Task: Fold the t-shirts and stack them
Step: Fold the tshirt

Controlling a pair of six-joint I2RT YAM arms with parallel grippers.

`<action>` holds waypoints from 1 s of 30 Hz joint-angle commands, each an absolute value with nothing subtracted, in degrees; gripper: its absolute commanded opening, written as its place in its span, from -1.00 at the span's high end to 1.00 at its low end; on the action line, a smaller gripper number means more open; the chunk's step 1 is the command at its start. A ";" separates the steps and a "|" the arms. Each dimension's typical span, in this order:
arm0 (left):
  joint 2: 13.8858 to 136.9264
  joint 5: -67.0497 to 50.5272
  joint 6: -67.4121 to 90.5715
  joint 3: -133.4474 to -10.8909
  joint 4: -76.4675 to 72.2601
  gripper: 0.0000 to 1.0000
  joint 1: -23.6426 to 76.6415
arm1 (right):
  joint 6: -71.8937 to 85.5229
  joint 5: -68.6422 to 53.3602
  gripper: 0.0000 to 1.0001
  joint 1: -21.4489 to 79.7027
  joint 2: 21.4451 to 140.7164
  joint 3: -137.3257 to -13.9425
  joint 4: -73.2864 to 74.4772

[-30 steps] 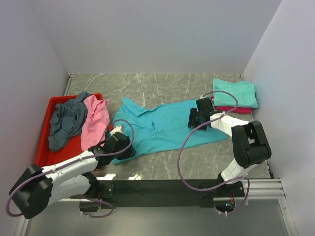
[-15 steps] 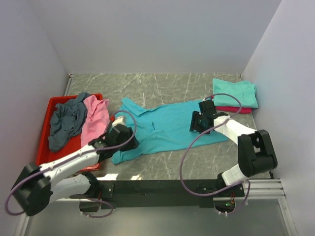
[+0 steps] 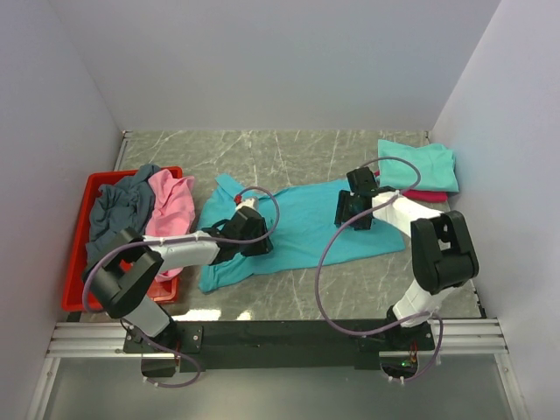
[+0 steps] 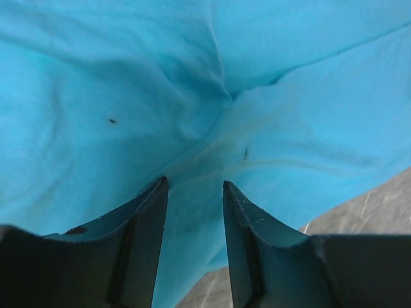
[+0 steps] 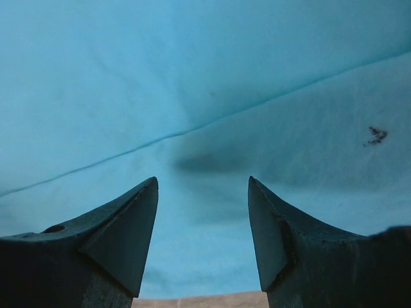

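L gripper [image 3: 248, 229] has swung in from the tray [image 3: 77, 262] side and now sits over the teal shirt [image 3: 306, 232]. R gripper [image 3: 354, 210] has barely shifted. Teal shirt lies spread mid-table, rumpled at its L end. Mint shirt [image 3: 420, 164] sits stacked far right. L fingers [image 4: 144, 218] are narrowly parted over a bunched crease, nothing pinched. R fingers [image 5: 128, 221] are wider, over flat cloth. Risk: L grabs extra layers at that bunch and the fold goes skewed, or R's bite slips off thin cloth.

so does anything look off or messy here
The turquoise shirt lies crooked and wrinkled mid-table, with a small dark mark on the cloth in the right wrist view. The grey shirt and pink shirt sit crumpled in the red tray, unfolded.
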State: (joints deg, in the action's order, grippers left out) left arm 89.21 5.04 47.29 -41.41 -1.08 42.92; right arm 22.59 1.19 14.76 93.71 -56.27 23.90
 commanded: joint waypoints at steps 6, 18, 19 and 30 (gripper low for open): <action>83.95 5.89 44.12 -36.22 -1.15 0.08 44.74 | 22.32 2.38 -0.30 16.79 94.66 -53.54 26.98; 74.80 5.45 45.00 -26.73 -0.18 0.08 45.44 | 26.19 -2.46 -0.31 21.17 91.67 -44.74 31.72; 74.27 5.36 45.17 -26.20 -0.18 0.09 45.44 | 26.45 -2.20 -0.31 21.62 91.15 -44.48 33.03; 68.82 5.01 43.33 -23.55 3.15 0.02 48.16 | 27.95 -5.27 -0.32 24.43 85.79 -41.22 38.67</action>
State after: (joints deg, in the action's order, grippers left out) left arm 69.80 5.39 45.06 -23.97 -0.69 47.00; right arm 26.15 -1.19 23.83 85.67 -45.06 30.11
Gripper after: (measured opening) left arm 0.486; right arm 0.658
